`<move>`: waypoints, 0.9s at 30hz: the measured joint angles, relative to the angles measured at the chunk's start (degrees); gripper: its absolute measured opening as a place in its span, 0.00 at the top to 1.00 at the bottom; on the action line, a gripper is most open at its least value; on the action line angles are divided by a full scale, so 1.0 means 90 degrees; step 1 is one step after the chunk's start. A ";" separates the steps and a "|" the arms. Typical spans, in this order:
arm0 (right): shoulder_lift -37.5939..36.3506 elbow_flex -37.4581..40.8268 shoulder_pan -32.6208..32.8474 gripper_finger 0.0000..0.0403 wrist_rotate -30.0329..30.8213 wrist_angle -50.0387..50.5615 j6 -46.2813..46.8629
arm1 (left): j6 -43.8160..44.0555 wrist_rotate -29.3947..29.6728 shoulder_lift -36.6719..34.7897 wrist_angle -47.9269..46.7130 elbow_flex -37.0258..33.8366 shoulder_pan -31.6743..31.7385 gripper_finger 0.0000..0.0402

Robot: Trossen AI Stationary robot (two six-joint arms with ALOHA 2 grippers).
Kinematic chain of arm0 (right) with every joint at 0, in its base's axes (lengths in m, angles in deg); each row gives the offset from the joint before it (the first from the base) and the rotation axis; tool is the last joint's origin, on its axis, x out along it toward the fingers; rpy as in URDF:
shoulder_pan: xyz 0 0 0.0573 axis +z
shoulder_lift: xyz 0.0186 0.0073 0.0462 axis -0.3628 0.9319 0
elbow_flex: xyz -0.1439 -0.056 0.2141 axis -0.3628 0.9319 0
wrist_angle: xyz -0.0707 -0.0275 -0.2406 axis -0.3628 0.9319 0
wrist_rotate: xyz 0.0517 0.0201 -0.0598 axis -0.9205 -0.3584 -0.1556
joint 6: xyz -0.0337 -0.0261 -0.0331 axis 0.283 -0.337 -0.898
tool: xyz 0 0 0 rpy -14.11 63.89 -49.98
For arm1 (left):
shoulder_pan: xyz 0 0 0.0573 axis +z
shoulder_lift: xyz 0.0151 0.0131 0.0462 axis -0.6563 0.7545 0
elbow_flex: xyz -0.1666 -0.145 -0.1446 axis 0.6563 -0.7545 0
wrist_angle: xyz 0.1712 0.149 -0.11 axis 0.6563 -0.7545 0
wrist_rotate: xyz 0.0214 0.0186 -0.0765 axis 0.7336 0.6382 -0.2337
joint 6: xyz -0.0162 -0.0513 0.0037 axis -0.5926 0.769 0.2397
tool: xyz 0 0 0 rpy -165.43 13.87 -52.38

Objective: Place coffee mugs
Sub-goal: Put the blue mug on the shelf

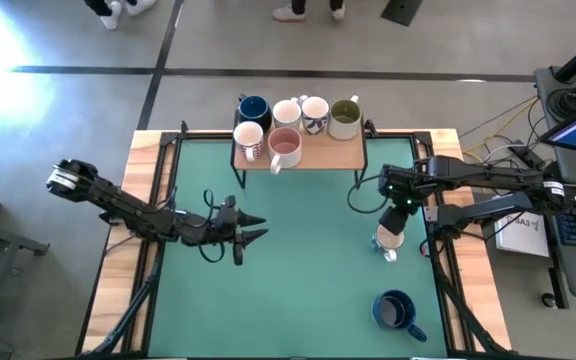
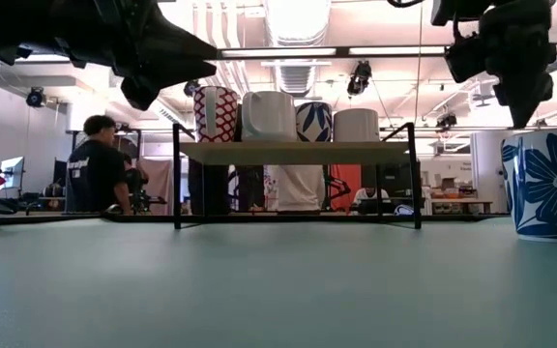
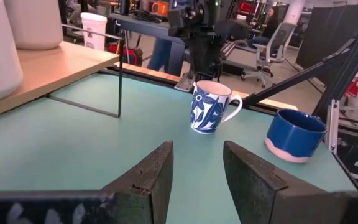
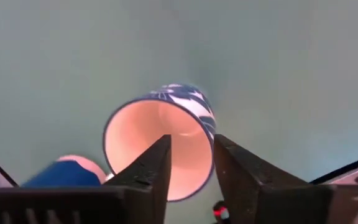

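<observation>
Right pincer (image 1: 396, 222) hovering directly above the white ceramic mug with blue leaf pattern (image 1: 389, 241)

Standing upright on the green table (image 1: 298, 270) near its right edge, that patterned mug, handle pointing toward the front; hanging over its rim with the two dark fingers (image 4: 146, 169) parted a little and one over the mouth, one over the rim, gripping nothing; sitting nearer the front right corner, well apart, a squat dark blue ceramic mug (image 1: 395, 311); crowding the low wooden shelf (image 1: 343, 155) at the back, six more mugs: a dark blue one (image 1: 254, 110), a cream one (image 1: 287, 114), a blue-patterned white one (image 1: 314, 113), an olive-green-lined one (image 1: 344, 118), a red-patterned white one (image 1: 249, 137) and a pink-lined one (image 1: 284, 148); held high over the table's left half, the left pincer (image 1: 251, 227), fingers spread and empty, pointing toward the right side.
</observation>
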 joint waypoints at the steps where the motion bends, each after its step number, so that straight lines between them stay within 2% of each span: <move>1: 0.0000 0.0000 0.0000 0.71 -0.0001 0.0055 -0.0109 | -0.0006 0.0000 0.0000 0.0001 0.0034 0.0000 0.69; 6: 0.0012 0.0031 0.0000 0.61 0.0009 0.0324 -0.0218 | -0.0063 -0.0002 0.0000 0.0001 0.0214 0.0002 0.69; 10: 0.0012 0.0151 0.0000 0.58 0.0038 0.0504 0.0397 | -0.0238 -0.0007 0.0000 -0.0020 0.0343 0.0002 0.69; 20: 0.0012 0.0616 0.0000 0.59 -0.0102 0.0525 0.1705 | -0.0358 -0.0015 0.0002 -0.0264 0.0371 -0.0012 0.69; 27: 0.0012 0.0823 0.0002 0.62 -0.0333 0.0420 0.2068 | -0.0357 -0.0015 0.0002 -0.0376 0.0366 -0.0012 0.69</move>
